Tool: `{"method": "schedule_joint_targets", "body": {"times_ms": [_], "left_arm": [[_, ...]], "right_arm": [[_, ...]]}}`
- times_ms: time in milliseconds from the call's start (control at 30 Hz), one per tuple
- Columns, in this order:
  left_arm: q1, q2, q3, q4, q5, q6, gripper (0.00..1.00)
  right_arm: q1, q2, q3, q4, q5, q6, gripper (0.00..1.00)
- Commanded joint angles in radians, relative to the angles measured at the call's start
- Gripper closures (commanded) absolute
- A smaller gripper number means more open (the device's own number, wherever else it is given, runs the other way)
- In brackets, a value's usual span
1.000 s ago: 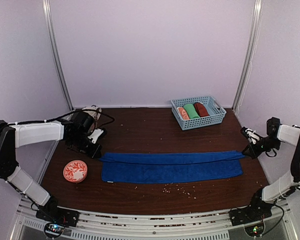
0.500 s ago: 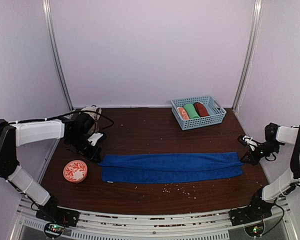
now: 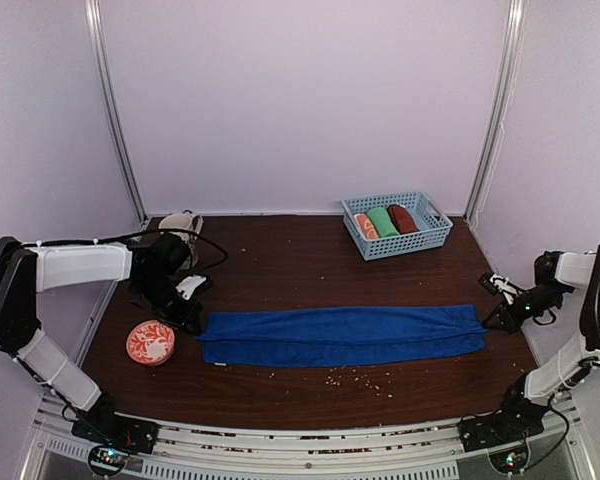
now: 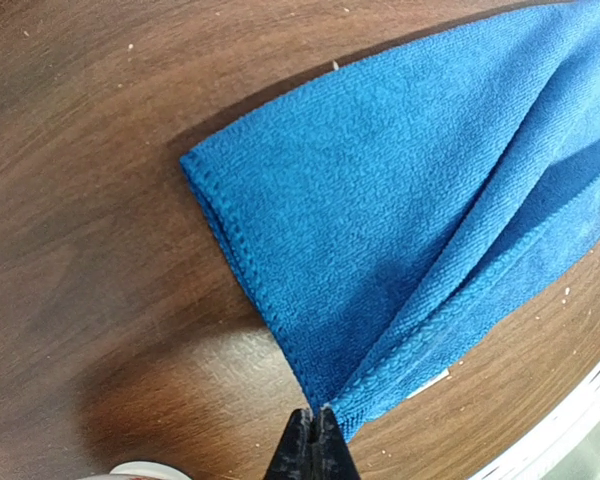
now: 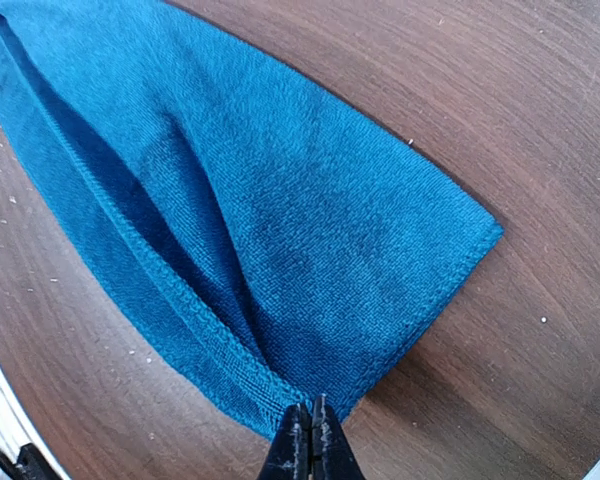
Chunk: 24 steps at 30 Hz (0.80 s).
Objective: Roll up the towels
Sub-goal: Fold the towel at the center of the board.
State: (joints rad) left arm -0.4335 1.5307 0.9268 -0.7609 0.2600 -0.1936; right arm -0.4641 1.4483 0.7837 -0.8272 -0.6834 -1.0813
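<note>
**Blue towel pinched at both ends, 1 roll to go**

The blue towel lies folded lengthwise into a long band across the table, running from 9 o'clock to 3 o'clock in the top view. The left gripper has its jaws together, clamped on the near corner at the 9 o'clock end. The right gripper bites the same way at 3 o'clock.

It looks light, limp terry that sags and creases; I'd take it by the stitched hems and corners, where the layers stack. The dark wood looks smooth, so the cloth may slide rather than roll. Crumbs lie near the towel at 6 o'clock, a round dish at 8 o'clock. The basket at 1 o'clock holds the rust-brown towel, rolled.
</note>
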Motion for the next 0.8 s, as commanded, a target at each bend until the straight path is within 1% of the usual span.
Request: {"method": "schedule_joint_targets", "body": {"times_ms": [0,133,233,367,533,767], "left_arm": [[0.005,-0.030,-0.008,-0.009,0.024,-0.002,1.00],[0.005,-0.031,-0.013,-0.009,0.030,0.004,1.00],[0.005,-0.029,-0.020,-0.010,0.036,0.008,1.00],[0.005,-0.030,-0.019,-0.029,0.017,-0.007,1.00],[0.005,-0.027,-0.026,-0.039,0.033,-0.009,1.00],[0.005,-0.044,-0.035,-0.048,0.017,-0.012,1.00]], "right_arm": [[-0.050,0.034,0.063,-0.083,-0.072,-0.060,1.00],[-0.087,0.082,0.106,-0.165,-0.110,-0.132,1.00],[-0.092,0.100,0.104,-0.193,-0.108,-0.176,1.00],[-0.093,0.096,0.075,-0.190,-0.084,-0.201,1.00],[-0.093,0.096,0.057,-0.176,-0.053,-0.212,1.00],[-0.097,0.106,0.092,-0.231,-0.072,-0.252,1.00]]}}
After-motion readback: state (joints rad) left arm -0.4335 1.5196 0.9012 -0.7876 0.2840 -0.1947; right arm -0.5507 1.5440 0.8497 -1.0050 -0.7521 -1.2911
